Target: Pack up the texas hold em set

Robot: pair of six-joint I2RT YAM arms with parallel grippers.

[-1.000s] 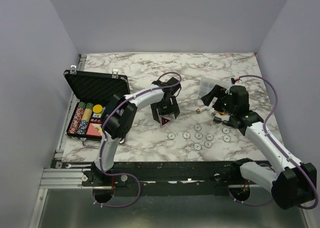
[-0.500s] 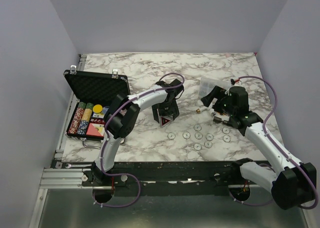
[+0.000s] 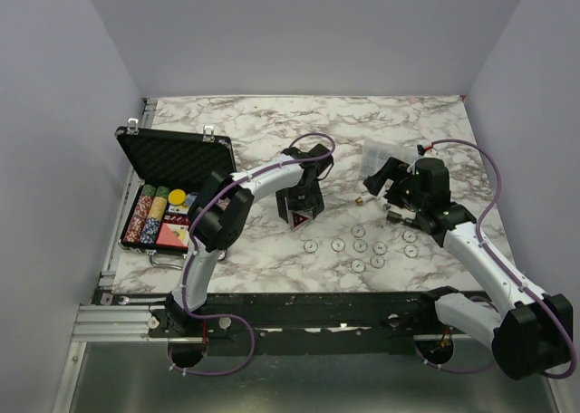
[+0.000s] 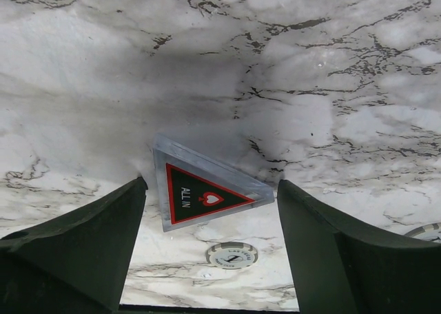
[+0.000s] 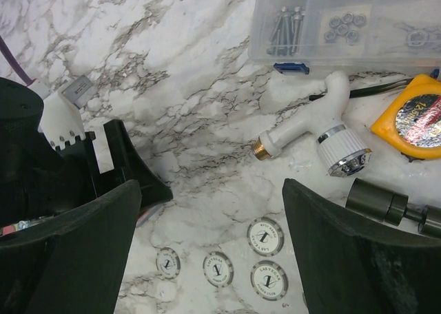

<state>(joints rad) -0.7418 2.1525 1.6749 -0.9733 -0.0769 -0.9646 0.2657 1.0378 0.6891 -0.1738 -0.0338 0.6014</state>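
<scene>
Two spread jaws of the left gripper [image 4: 210, 184] flank a glossy, clear-edged triangular plaque [image 4: 207, 198]; the right gripper [image 5: 212, 184], jaws likewise spread, frames small round white chips [image 5: 265, 236].

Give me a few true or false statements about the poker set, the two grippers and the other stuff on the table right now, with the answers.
1. The black case lies open. True.
2. The left gripper is clamped on the ALL IN triangle. False: its jaws stand open on either side, not touching it.
3. Several white round chips lie loose on the marble table. True.
4. The right gripper holds a chip. False: it is open and empty.
5. The clear compartment box holds poker chips. False: it holds screws and nuts.
</scene>
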